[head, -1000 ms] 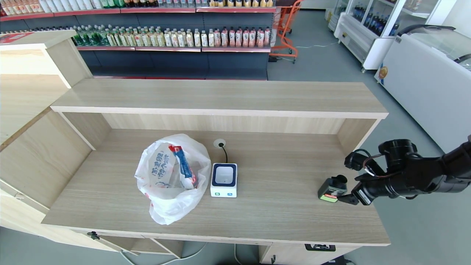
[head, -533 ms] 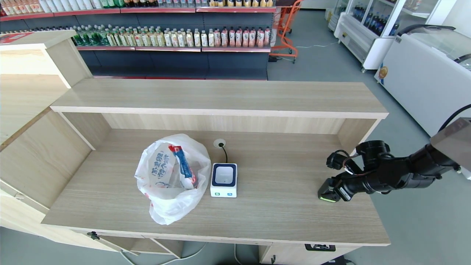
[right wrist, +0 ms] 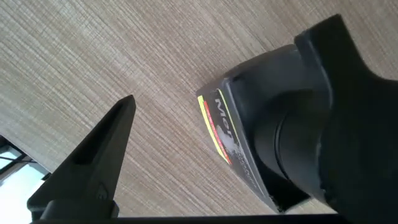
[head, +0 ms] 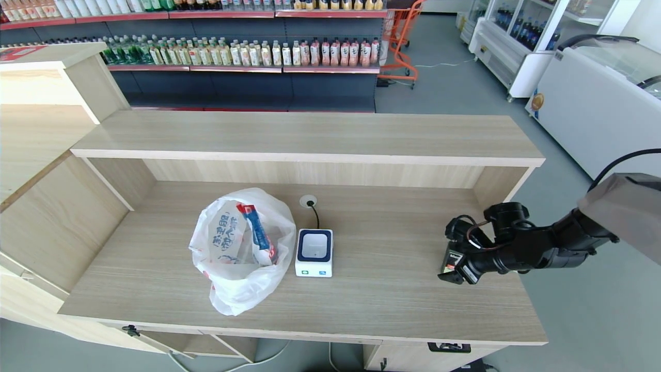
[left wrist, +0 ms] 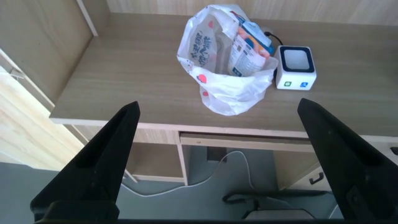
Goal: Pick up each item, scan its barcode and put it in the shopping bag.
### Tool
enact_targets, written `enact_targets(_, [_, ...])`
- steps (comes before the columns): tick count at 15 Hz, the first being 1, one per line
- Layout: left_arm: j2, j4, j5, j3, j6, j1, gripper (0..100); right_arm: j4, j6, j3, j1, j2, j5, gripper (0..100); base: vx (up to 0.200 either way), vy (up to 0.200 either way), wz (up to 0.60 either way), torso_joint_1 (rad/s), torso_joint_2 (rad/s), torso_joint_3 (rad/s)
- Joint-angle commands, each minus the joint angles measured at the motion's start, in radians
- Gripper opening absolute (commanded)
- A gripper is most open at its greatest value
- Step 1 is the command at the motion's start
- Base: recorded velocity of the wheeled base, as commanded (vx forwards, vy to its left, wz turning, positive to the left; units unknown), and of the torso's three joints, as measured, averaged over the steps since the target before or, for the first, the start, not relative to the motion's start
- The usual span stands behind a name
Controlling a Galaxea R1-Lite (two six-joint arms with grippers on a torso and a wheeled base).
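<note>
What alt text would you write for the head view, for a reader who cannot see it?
The right gripper, open, straddles a small dark bottle at the wooden counter's right end. A white shopping bag and a barcode scanner sit mid-counter.

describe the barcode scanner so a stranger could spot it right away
On the light wooden checkout counter, look just right of the white plastic shopping bag. The scanner is the small white box with a dark blue-framed top window, a black cable running behind it.

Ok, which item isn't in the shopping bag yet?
The black container by the right gripper, on the counter; the packets already sit inside the bag.
</note>
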Motion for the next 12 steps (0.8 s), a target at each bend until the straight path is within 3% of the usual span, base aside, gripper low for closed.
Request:
enact_targets(1, [0.0, 0.0, 0.0, 0.0, 0.0, 0.0, 100, -0.008, 0.0, -0.003, 0.015, 0.001, 0.01, 0, 0.0, 0.0, 0.0, 0.0, 0.0, 0.0])
enact_targets(9, [0.0, 0.0, 0.0, 0.0, 0.0, 0.0, 100, -0.065, 0.012, 0.002, 0.033, -0.001, 0.056, 0, 0.0, 0.0, 0.0, 0.0, 0.0, 0.0])
enact_targets(12, [0.0, 0.0, 0.0, 0.0, 0.0, 0.0, 100, -0.184, 0.017, 0.048, 0.042, -0.016, 0.07, 0, 0.0, 0.0, 0.0, 0.0, 0.0, 0.0])
